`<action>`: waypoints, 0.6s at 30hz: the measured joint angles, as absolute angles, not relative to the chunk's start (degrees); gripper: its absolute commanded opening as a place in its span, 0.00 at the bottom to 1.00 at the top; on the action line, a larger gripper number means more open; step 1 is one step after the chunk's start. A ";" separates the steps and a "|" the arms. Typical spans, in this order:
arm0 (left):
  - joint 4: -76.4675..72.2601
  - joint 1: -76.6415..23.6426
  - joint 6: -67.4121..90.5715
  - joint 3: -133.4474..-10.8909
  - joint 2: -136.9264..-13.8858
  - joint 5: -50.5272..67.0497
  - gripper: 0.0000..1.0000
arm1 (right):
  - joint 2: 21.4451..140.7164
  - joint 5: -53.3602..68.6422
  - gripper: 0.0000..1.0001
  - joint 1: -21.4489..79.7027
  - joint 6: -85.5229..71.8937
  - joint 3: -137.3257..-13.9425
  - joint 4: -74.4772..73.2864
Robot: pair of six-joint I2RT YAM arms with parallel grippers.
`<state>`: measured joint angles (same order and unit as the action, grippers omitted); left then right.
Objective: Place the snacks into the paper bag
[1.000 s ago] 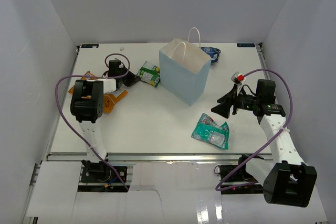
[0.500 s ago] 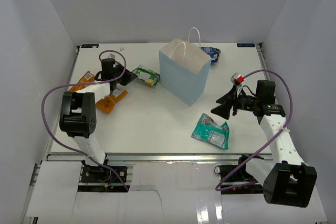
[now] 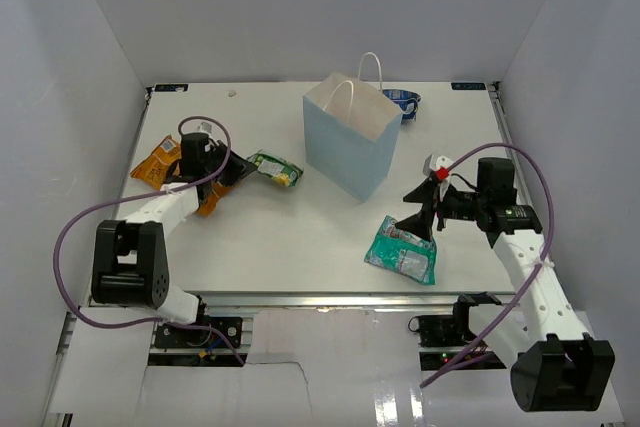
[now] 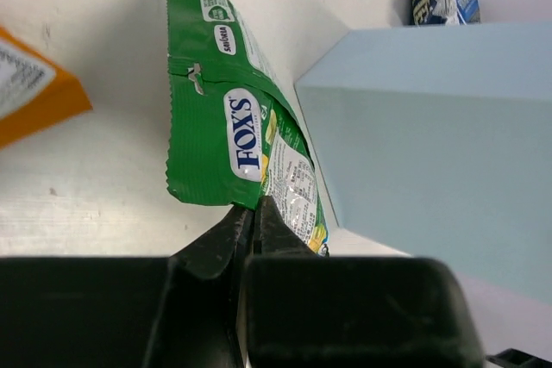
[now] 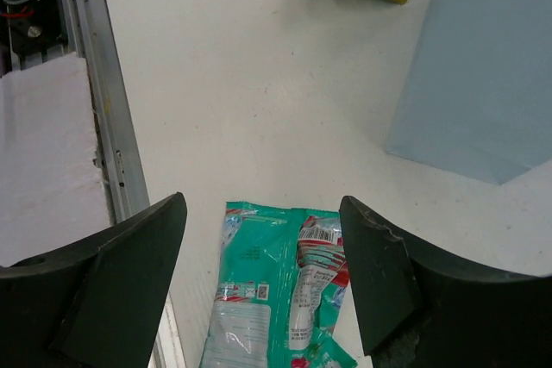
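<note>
The left end effector [image 4: 252, 217] is closed on the green FOX'S packet [image 4: 228, 127]. It pinches only the packet's near edge, so most of the packet hangs out ahead of the fingertips. The wrist view does not show whether the packet is lifted clear of the bench [image 5: 259, 84]. The light-blue paper bag [image 4: 431, 127] stands upright just ahead and to the right of this end effector, its wall close beside the packet's far corner.

The thin edge grip is the main risk. Slick foil could slide out of the pinch on the way up, or the loose end could swing and droop. If the packet does not rise above the bag's rim before moving across, it will likely strike the wall and shove or tip the light bag.

The right end effector [image 5: 260, 204] is open, its fingers spread over the teal packet [image 5: 276, 299], which lies flat directly below and between them. A flat packet offers little to pinch, so closing from too high may only skid it along the bench. Both arms reaching for the bag's mouth at once could also collide.
</note>
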<state>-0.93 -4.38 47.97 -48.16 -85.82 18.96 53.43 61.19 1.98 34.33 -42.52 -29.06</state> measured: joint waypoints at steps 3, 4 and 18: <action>0.19 -4.38 49.12 -45.08 -81.67 20.67 0.00 | 51.33 55.51 0.77 7.86 38.37 -43.77 -30.48; 0.54 -4.45 49.47 -44.10 -80.07 21.17 0.00 | 51.07 53.56 0.77 10.04 39.27 -44.29 -30.57; 5.17 -9.19 54.43 -38.50 -69.36 24.71 0.00 | 66.85 14.76 0.81 51.05 34.24 -52.71 -22.59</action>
